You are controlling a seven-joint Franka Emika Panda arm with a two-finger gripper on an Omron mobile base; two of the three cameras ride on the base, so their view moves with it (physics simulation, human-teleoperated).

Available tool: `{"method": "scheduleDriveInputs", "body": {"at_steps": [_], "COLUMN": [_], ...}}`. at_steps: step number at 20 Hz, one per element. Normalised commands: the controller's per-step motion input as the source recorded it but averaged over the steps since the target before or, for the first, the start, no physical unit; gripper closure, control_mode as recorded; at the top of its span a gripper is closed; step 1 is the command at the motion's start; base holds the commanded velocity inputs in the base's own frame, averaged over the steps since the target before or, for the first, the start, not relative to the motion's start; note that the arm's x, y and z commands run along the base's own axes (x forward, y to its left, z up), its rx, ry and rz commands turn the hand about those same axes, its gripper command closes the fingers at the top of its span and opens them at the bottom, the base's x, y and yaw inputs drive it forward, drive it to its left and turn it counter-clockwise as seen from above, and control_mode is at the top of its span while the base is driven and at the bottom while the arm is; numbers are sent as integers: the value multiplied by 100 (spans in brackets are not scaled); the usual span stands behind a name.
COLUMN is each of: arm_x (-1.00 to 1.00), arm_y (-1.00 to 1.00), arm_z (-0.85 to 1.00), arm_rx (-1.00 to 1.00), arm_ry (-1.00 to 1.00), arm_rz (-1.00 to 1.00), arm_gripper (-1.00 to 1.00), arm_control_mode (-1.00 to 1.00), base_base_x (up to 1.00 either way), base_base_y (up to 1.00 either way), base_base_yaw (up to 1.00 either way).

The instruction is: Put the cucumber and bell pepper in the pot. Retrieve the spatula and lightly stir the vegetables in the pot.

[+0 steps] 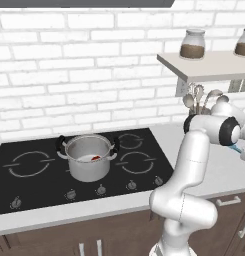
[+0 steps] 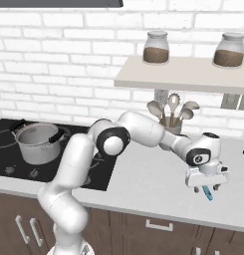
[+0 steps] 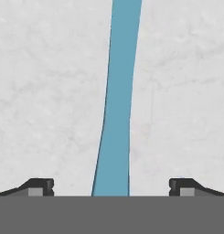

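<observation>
Pale surface (image 3: pixel 49 91) lies beneath the spatula (image 3: pixel 118 100). Wide jaws straddle its handle, touching nothing. Pepper (image 1: pixel 95 158) sits in the pot (image 1: pixel 88 159).

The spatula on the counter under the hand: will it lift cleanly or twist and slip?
The spatula looks slim and flat, so it is probably light. Its narrow, smooth-looking strip may pivot or slide if pinched off-centre. The gripper stands open astride it, fingertips well clear, favouring a centred grip.
</observation>
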Motion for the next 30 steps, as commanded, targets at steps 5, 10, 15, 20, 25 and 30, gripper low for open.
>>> {"method": "scheduleDriveInputs", "body": {"at_steps": [5, 10, 15, 20, 25, 30], "arm_x": [2, 0, 0, -20, -67, -75], "arm_y": [-15, 0, 0, 6, 30, 73], "arm_z": [-10, -40, -48, -70, -78, -100], "arm_rx": [3, 0, 0, 0, 0, -4], "arm_ry": [0, 1, 0, -6, -23, -23], "arm_rz": [0, 0, 0, 0, 0, 0], "arm_gripper": [-100, -100, 100, 100, 100, 100], "arm_control_mode": [-100, -100, -100, -100, -100, -100], "base_base_x": [0, 0, 0, 0, 0, 0], "base_base_y": [0, 0, 0, 0, 0, 0], "base_base_yaw": [0, 0, 0, 0, 0, 0]}}
